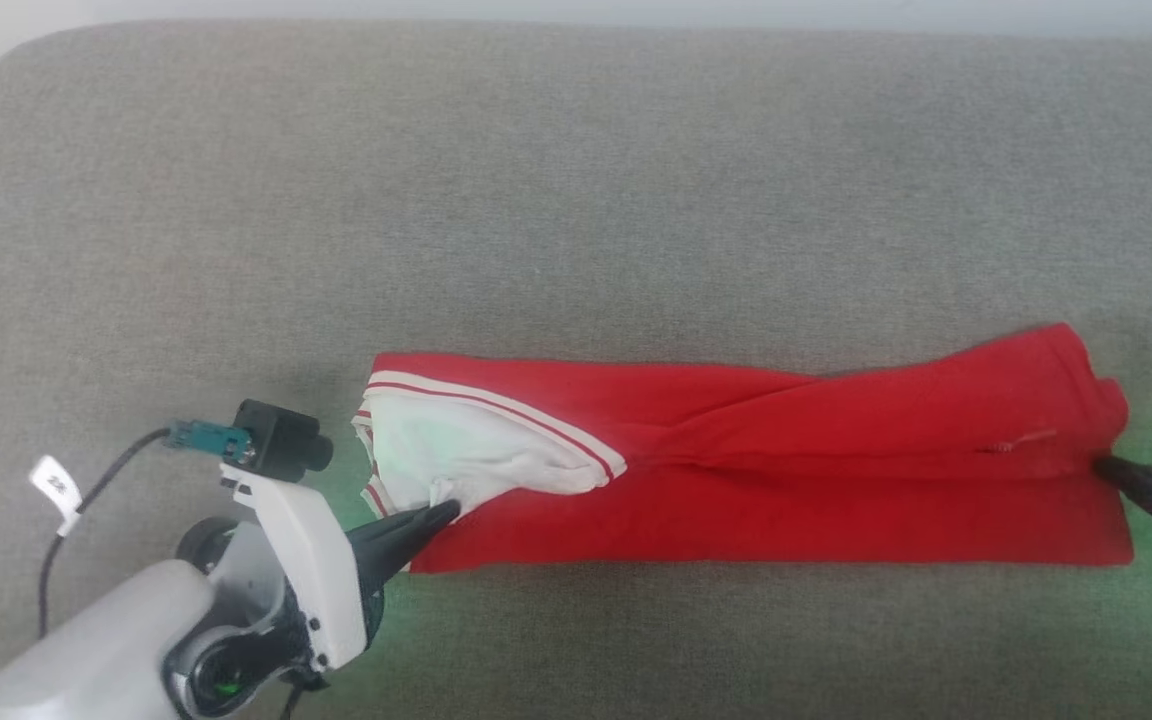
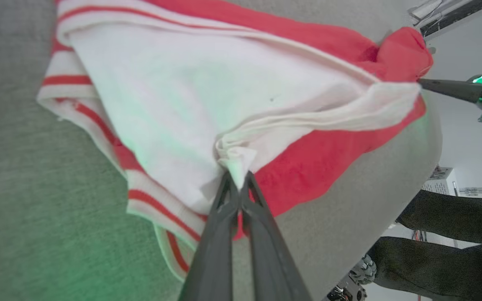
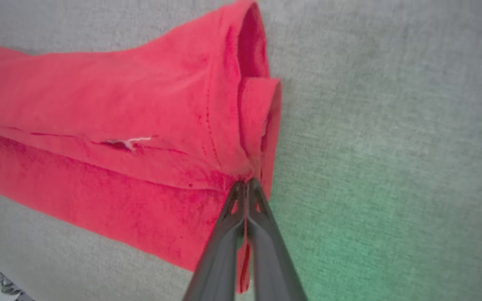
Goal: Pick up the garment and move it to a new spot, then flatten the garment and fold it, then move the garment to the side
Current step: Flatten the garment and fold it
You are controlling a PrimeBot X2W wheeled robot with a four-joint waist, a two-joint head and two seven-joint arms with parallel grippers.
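The garment [image 1: 756, 470] is a long bright-red cloth lying folded lengthwise across the grey upholstered surface, with a white panel [image 1: 456, 450] and striped trim at its left end. My left gripper [image 1: 448, 511] is shut on a pinch of that white cloth [image 2: 237, 161]. My right gripper [image 1: 1102, 465] is shut on the red hem [image 3: 247, 177] at the garment's right end. Both grippers [image 2: 238, 184] [image 3: 246, 184] hold the cloth low, close to the surface. The right gripper also shows far off in the left wrist view [image 2: 423, 82].
The grey upholstered surface [image 1: 576, 200] stretches wide behind the garment, with its rounded edges at the far left and back. A person's dark-clad legs [image 2: 450, 234] stand beyond the surface's edge in the left wrist view.
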